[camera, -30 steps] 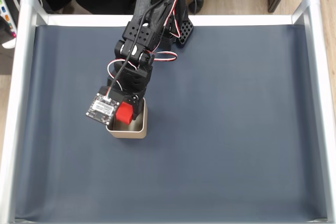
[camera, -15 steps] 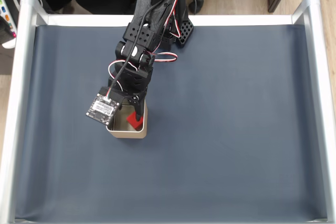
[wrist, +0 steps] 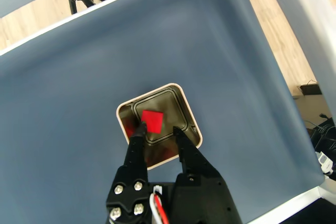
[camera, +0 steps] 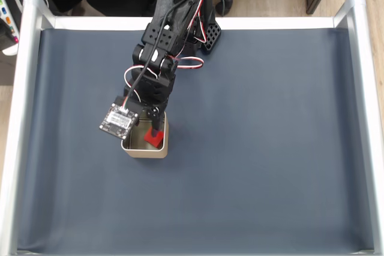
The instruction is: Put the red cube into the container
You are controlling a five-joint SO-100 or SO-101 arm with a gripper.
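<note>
Red cube (wrist: 153, 121): lies loose on container (wrist: 185, 104) floor, task apparently met. Gripper (wrist: 157, 128): directly above tin, jaws parted, nothing held, one tip beside cube. Dark mat (camera: 270, 148) under tin.

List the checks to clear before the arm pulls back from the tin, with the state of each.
1. Red cube lies on the floor of the tin: ok.
2. Gripper is open, fingers apart: ok.
3. Cube free of the fingers: cannot tell; the left finger tip sits at the cube's edge in the wrist view.
4. Tin upright on the mat: ok.
5. Path upward free of obstacles: ok.
</note>
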